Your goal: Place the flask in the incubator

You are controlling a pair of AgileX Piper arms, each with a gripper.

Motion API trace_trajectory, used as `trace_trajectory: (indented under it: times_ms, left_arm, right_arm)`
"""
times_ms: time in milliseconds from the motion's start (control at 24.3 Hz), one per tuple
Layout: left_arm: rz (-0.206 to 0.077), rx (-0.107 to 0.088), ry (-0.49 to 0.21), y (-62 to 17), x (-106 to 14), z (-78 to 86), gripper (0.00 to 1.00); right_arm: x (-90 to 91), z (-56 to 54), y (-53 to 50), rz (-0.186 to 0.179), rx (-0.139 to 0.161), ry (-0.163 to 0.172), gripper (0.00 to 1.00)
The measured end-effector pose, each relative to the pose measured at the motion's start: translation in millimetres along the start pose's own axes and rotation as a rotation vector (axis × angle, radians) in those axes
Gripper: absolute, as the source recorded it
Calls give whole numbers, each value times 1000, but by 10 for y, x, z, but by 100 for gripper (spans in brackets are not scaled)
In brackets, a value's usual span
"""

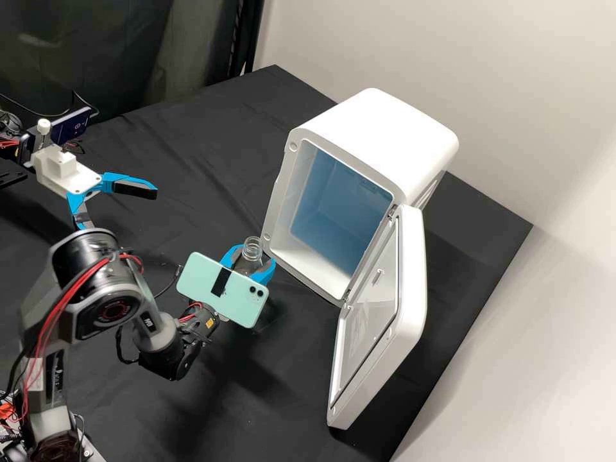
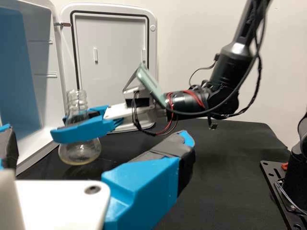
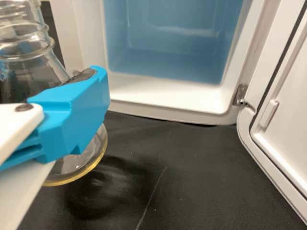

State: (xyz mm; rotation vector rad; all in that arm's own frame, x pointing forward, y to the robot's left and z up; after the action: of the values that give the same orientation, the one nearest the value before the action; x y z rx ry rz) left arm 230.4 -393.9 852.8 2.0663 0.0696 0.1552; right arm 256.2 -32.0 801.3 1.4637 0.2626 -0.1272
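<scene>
Here, the right jaws pinch the flask [image 1: 251, 249] at its shoulder, just outside the open mouth of the incubator [image 1: 378, 128], whose door [image 1: 385, 308] hangs wide. In the high view the wrist's phone [image 1: 221, 289] covers the flask's body, which the left wrist view gives side-on, round and low by the surface [image 1: 192, 147]. The left jaws are spread, well apart from it.

Surface [image 1: 192, 147] viewed downward from high, at distance. Incubator [image 1: 385, 135] seen close from right wrist, farther from left wrist; shared by all views.
</scene>
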Motion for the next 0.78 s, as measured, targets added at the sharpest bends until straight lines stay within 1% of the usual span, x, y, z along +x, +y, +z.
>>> trace_trajectory:
  times_ms: [82,206,535,782]
  left_arm:
    - [0,0,0,0,0,0,100]
    - [0,0,0,0,0,0,100]
    - [0,0,0,0,0,0,100]
    - [0,0,0,0,0,0,100]
  right_arm:
    - [-46,-48,38,17,5,10,0]
    - [-77,-66,76,35,2,11,0]
    - [-98,-49,76,37,7,2,0]
    - [-98,-49,76,37,7,2,0]
